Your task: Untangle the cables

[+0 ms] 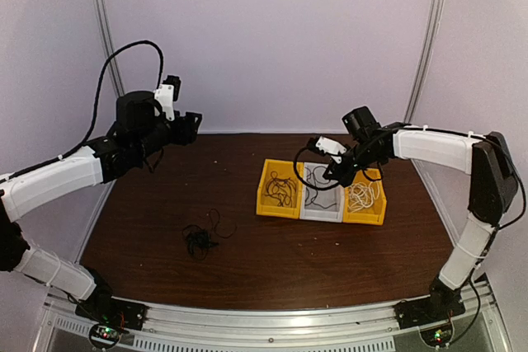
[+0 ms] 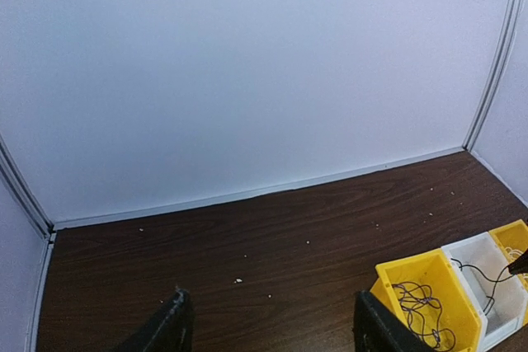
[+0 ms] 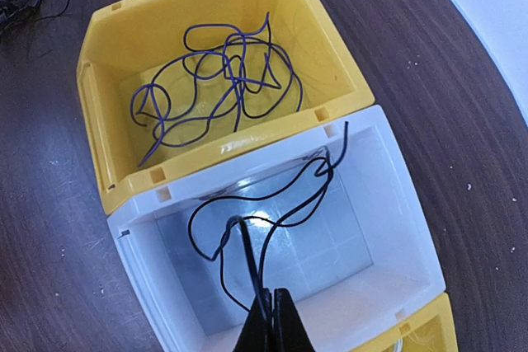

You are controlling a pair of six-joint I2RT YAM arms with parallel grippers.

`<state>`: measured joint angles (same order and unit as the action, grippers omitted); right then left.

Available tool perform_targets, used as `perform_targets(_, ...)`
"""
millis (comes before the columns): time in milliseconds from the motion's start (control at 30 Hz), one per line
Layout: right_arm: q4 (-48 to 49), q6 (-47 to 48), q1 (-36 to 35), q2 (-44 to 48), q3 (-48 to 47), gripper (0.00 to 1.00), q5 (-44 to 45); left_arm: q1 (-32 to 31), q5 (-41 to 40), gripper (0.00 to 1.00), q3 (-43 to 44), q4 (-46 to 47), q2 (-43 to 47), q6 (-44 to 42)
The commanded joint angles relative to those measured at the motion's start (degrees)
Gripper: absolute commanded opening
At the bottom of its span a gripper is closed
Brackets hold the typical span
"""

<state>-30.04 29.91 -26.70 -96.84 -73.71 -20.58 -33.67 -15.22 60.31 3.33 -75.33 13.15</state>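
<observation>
My right gripper [image 3: 273, 296] is shut on a thin black cable [image 3: 247, 212] that dangles in loops into the white bin [image 3: 388, 204]. From above, that gripper [image 1: 332, 172] hovers over the white bin [image 1: 323, 213] in the middle of a row of three. A purple cable [image 3: 223, 72] lies coiled in the left yellow bin [image 3: 99, 121]. A small black tangle of cables [image 1: 200, 237] rests on the brown table left of the bins. My left gripper [image 2: 268, 323] is open, held high at the far left, with nothing between its fingers.
The right yellow bin [image 1: 378, 217] holds pale cable. White walls and metal uprights [image 1: 103, 22] close in the table on three sides. In the left wrist view the bins [image 2: 437, 286] sit at the lower right and small white crumbs dot the wood.
</observation>
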Motion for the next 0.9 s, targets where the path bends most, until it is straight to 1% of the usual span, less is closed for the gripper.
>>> perform_targets(0, -3.2, -1.9, -0.9, -7.1, -5.5, 0.0, 0.7, 0.4, 0.6, 0.67, 0.1, 2.3, -0.2, 0.0)
perform_targets(100, -4.3, -2.5, -1.0, -11.0, -7.6, 0.0, 2.1, 0.5, 1.5, 0.67, -0.1, 2.5, 0.0, 0.4)
perform_targets(267, -5.2, -3.3, -1.3, -15.0, -9.3, 0.0, 4.2, 0.5, 2.4, 0.67, 0.2, 2.2, -0.2, 0.6)
perform_targets(433, -7.2, -4.6, -1.7, -18.7, -11.6, 0.0, 3.8, 0.4, 1.9, 0.67, 0.0, 2.5, 0.3, 0.7)
perform_targets(567, -8.3, -5.1, -2.5, -20.1, -12.6, 0.0, 4.9, 0.4, 2.5, 0.67, 0.1, 2.4, 0.9, 0.6)
perform_targets(700, -9.0, -5.6, -3.0, -20.7, -13.0, 0.0, 6.5, 0.4, 1.4, 0.67, -0.2, 2.7, 0.8, 0.2)
perform_targets(867, -9.8, -5.7, -3.3, -21.3, -13.0, 0.0, 8.6, 0.5, 2.9, 0.67, 0.1, 2.4, 1.0, 0.6)
